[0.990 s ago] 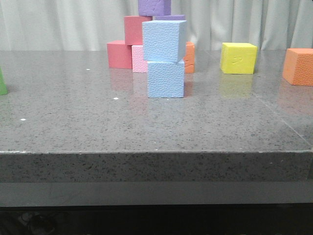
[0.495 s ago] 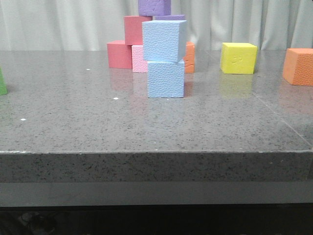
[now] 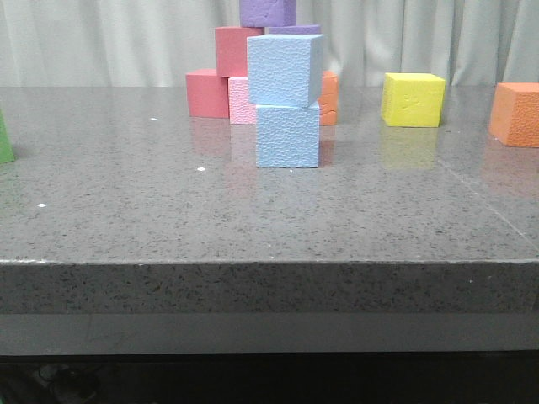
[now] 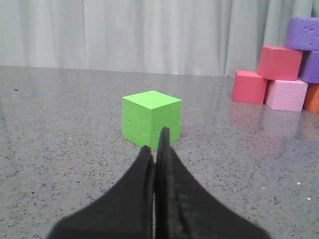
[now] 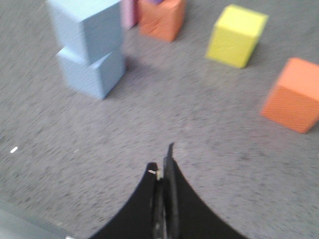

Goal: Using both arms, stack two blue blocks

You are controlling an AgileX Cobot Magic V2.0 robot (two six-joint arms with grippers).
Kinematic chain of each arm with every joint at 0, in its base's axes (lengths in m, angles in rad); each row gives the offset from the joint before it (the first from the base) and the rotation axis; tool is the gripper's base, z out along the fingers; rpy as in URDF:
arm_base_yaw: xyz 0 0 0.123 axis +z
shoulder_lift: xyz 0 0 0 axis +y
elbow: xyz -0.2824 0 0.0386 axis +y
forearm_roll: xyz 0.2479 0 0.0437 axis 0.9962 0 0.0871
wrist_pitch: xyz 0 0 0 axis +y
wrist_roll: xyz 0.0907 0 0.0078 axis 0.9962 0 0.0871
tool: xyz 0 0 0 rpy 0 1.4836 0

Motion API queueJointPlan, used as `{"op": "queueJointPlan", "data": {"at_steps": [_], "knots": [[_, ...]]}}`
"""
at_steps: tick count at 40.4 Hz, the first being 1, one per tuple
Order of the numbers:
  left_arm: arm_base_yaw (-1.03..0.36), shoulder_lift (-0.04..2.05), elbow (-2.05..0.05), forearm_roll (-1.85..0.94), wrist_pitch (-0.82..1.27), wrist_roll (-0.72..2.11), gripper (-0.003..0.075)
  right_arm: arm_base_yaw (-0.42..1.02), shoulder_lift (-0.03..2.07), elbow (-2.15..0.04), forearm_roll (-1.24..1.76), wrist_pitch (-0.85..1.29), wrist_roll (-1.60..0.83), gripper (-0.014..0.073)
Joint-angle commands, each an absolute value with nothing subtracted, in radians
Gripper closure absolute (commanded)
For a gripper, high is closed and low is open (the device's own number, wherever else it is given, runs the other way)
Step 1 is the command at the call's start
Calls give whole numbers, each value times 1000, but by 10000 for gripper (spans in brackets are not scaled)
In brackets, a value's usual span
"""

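Two pale blue blocks stand stacked mid-table: the upper blue block (image 3: 285,69) rests on the lower blue block (image 3: 287,135), turned a little and overhanging slightly to the left. The stack also shows in the right wrist view, upper block (image 5: 87,25) on lower block (image 5: 92,72). My right gripper (image 5: 162,162) is shut and empty, well back from the stack over bare table. My left gripper (image 4: 155,142) is shut and empty, just short of a green cube (image 4: 151,119). Neither gripper shows in the front view.
A pile of red (image 3: 207,93), pink (image 3: 242,101) and purple (image 3: 268,12) cubes stands behind the stack with an orange cube (image 3: 328,98). A yellow cube (image 3: 413,99) and another orange cube (image 3: 514,114) sit to the right. The green cube's edge (image 3: 5,143) is at far left.
The block stack has stayed put. The front view has shifted by a couple of pixels only.
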State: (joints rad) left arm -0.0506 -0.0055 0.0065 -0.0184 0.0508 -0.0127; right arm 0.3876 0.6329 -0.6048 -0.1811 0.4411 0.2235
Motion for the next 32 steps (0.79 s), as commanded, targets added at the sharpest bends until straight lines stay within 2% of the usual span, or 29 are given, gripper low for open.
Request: {"op": "queueJointPlan", "data": {"at_steps": [1, 12, 20, 32], "knots": [[-47, -28, 43, -20, -28, -22, 738, 303, 477, -504, -171, 276, 218, 663], [-47, -28, 43, -20, -28, -22, 738, 117, 131, -195, -124, 94, 219, 658], [-47, -28, 43, -20, -28, -22, 738, 92, 21, -20, -103, -102, 250, 658], [-47, -28, 43, -20, -28, -22, 738, 68, -31, 27, -139, -37, 284, 658]]}}
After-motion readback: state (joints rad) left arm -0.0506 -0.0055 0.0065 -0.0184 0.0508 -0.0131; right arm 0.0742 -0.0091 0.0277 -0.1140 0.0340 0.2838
